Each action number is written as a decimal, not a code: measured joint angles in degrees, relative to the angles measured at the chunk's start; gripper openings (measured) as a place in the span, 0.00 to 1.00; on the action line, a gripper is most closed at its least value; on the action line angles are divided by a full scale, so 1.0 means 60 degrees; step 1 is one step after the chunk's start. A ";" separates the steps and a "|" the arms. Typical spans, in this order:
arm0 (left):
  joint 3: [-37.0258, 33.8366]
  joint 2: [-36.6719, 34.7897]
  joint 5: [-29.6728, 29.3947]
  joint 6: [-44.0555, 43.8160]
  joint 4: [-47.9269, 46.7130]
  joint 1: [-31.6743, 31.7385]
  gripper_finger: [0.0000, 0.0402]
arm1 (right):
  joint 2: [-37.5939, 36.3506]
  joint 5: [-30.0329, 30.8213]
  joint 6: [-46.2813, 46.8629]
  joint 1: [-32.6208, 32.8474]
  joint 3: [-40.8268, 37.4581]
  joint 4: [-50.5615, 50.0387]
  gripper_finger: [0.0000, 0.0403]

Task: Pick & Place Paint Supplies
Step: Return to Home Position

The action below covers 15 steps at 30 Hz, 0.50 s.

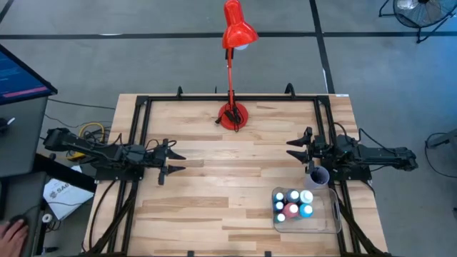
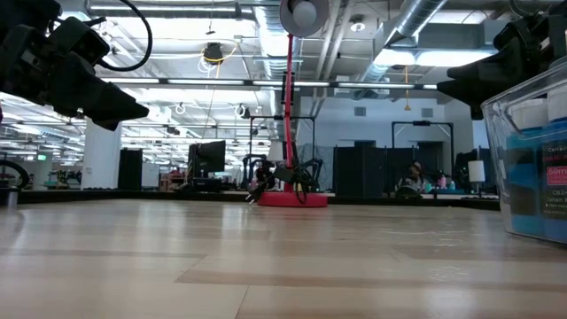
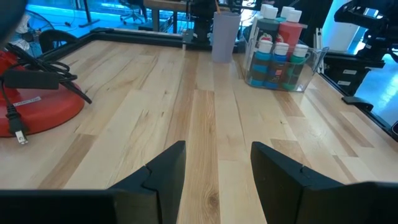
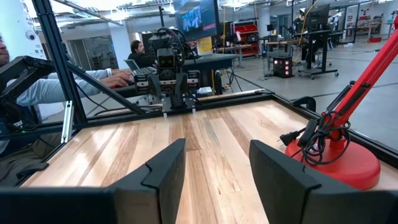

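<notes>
Bottles of paint (image 1: pixel 294 205) — small, white-capped plastic — stood in the clear plastic bin (image 1: pixel 327 227) on the wooden worktop (image 1: pixel 214 193) near the right arm. The left pincer (image 1: pixel 178 162) and right pincer (image 1: pixel 291 148) hung spread, empty. Light, rigid, probably slick — best pinched across the body below the cap.

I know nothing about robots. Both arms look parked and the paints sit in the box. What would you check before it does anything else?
1. Paint bottles standing inside the clear bin: ok.
2. Loose supplies on the wooden table: none visible, ok.
3. Left jaws open with nothing between them: ok.
4. Right jaws open with nothing between them: ok.
5. Brushes in the lilac cup: cannot tell; no view shows its inside.
6. Left arm and right arm apart from the red lamp: ok.
</notes>
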 joint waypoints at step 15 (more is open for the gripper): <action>-0.0001 -0.0002 -0.0002 0.0000 0.0129 0.0000 0.41 | 0.0000 0.0003 -0.0002 0.0003 -0.0002 -0.0003 0.42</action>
